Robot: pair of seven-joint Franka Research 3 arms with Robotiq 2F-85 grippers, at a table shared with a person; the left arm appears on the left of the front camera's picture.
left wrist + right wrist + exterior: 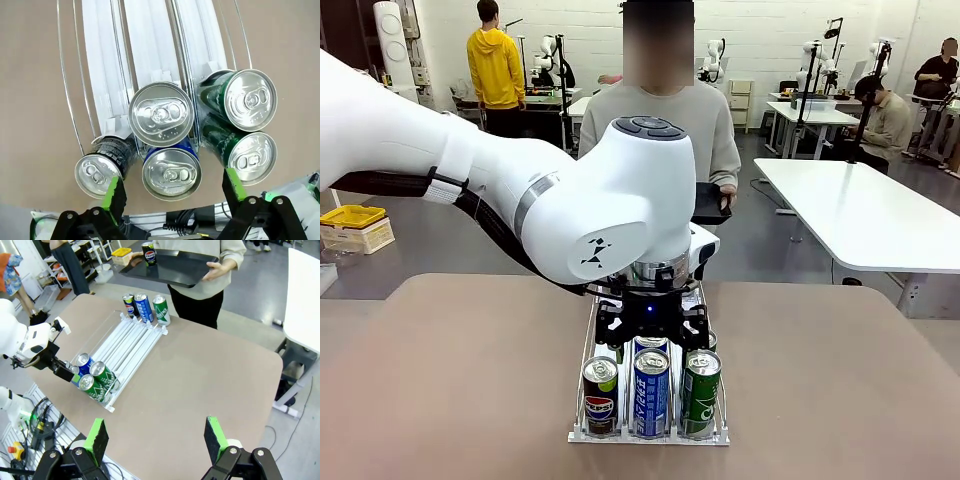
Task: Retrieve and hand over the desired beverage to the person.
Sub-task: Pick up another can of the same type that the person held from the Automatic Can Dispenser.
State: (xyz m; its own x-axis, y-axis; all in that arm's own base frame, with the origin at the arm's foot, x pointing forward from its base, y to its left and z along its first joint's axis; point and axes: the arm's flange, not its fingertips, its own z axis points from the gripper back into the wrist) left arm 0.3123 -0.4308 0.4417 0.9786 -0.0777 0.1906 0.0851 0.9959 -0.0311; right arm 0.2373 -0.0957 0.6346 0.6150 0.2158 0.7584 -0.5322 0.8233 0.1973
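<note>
Cans stand upright in a white three-lane rack (pixel 150 45), bunched at its robot-side end. A black Pepsi can (pixel 600 398) is in one outer lane, a blue can (pixel 651 392) in the middle lane and a green can (pixel 700 392) in the other outer lane. Next along the rack from the blue can stands a silver-topped can (pixel 161 114), and next from the green can a second green can (pixel 249 100). Three further cans (pixel 143 307), Pepsi, blue and green, line the rack's far end.

The left gripper (pixel 172 176) hangs over the rack's robot-side end, jaws spread wide and grasping nothing. Its green pads (pixel 114 192) sit on either side of the blue can's top; whether they touch it cannot be told.

Beyond the rack's far end the person (pixel 660 120) holds a flat black tray (pixel 170 265) in both hands, with a lone Pepsi can (pixel 148 252) standing on it.

The right gripper (pixel 156 422) is well apart from the rack, on its green-can side, released and empty over bare table (pixel 200 380).
</note>
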